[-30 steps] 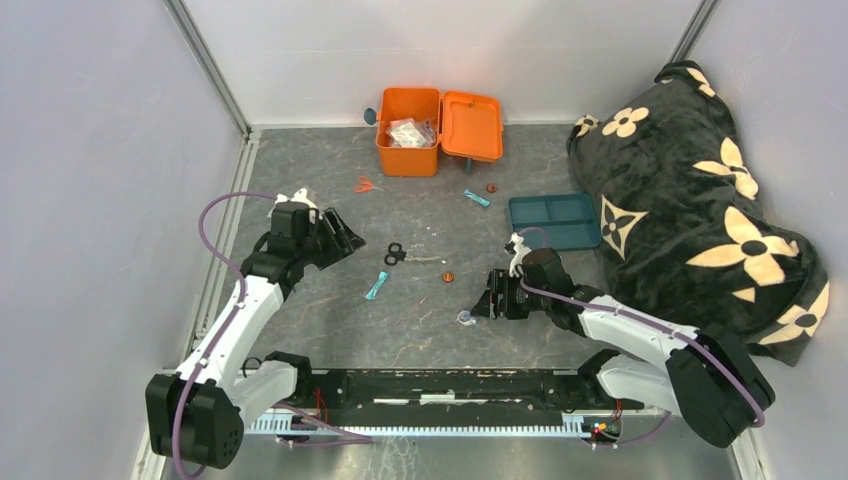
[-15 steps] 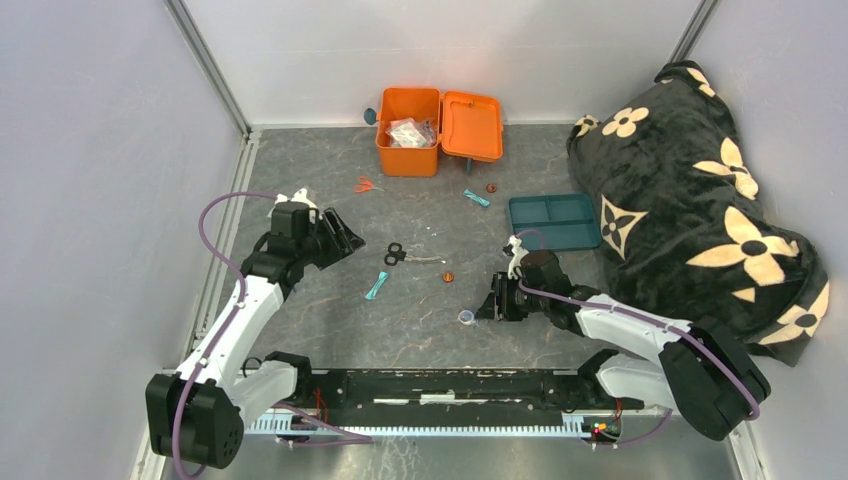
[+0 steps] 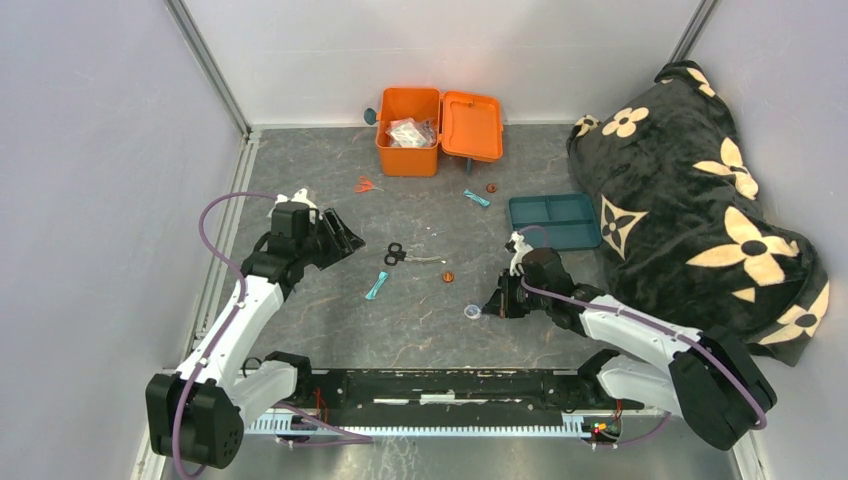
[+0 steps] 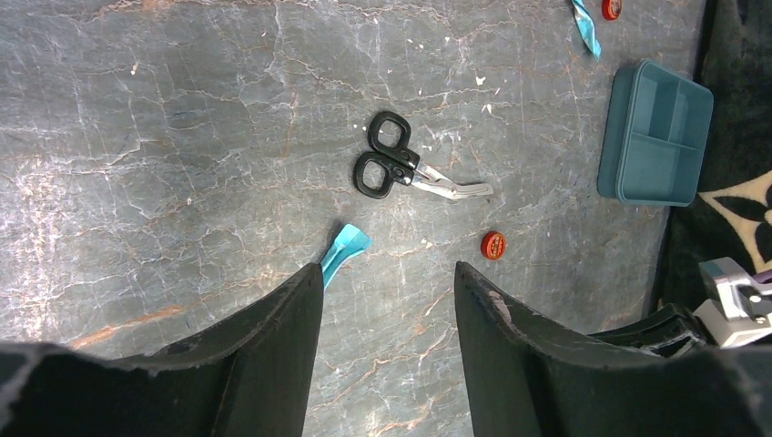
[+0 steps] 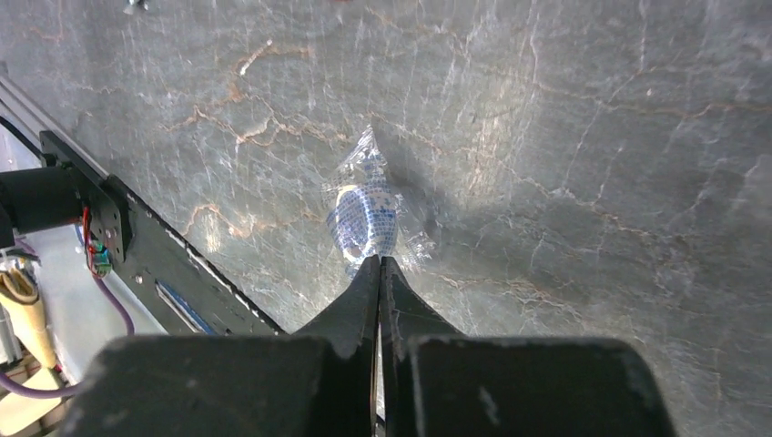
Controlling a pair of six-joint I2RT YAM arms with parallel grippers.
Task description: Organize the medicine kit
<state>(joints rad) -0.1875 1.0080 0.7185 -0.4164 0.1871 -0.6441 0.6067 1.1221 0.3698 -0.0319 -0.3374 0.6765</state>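
Observation:
The orange medicine kit (image 3: 408, 148) stands open at the back of the table, lid (image 3: 471, 126) folded to its right and clear packets inside. My right gripper (image 3: 490, 304) (image 5: 378, 261) is shut, its tips pinching the edge of a small clear-wrapped bandage roll (image 5: 364, 217) (image 3: 472, 312) low over the table in the near middle. My left gripper (image 3: 345, 240) (image 4: 387, 269) hangs open and empty over the left of the table. Below it lie black-handled scissors (image 4: 387, 164) (image 3: 397, 254), a teal sachet (image 4: 346, 248) (image 3: 377, 286) and a small red cap (image 4: 492, 244) (image 3: 448, 276).
A flat teal compartment tray (image 3: 553, 220) (image 4: 655, 146) lies right of centre beside a black flowered blanket (image 3: 700, 200). A second teal sachet (image 3: 477, 198), another red cap (image 3: 490, 187) and small orange scissors (image 3: 366, 185) lie in front of the kit. The arms' black base rail (image 3: 450, 385) runs along the near edge.
My right gripper has closed on the wrapped roll's edge, and the roll has shifted slightly toward it. The left arm has stayed still.

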